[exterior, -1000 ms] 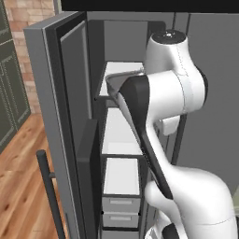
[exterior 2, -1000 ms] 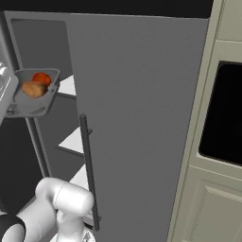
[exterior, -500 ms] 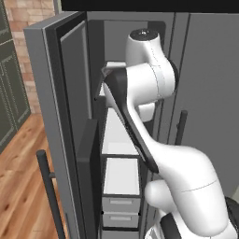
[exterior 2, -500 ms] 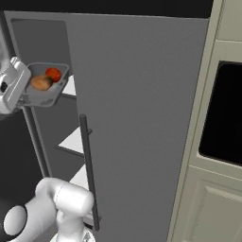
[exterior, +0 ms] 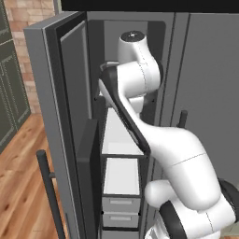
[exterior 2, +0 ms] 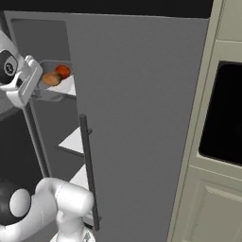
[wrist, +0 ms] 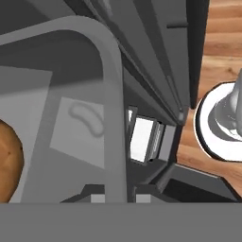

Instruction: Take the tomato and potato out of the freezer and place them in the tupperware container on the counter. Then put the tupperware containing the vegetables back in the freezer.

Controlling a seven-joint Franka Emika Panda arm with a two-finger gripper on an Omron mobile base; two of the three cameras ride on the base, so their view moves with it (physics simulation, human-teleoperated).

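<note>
potato (wrist: 8, 163) inside tupperware container (wrist: 111, 94)

We see freezer (exterior: 65, 116) door matt grey, smooth like painted metal; shelves (exterior: 122, 175) flat white, plastic-looking. Tupperware container (wrist: 111, 94) smooth, dull grey plastic look. Potato (wrist: 8, 163) brown, rough mottled skin. Tomato (exterior 2: 62, 71) smooth red-orange. Floor (exterior: 23, 177) wood planks, slight sheen. Bar handle (exterior 2: 88, 175) dark, matt.
</note>
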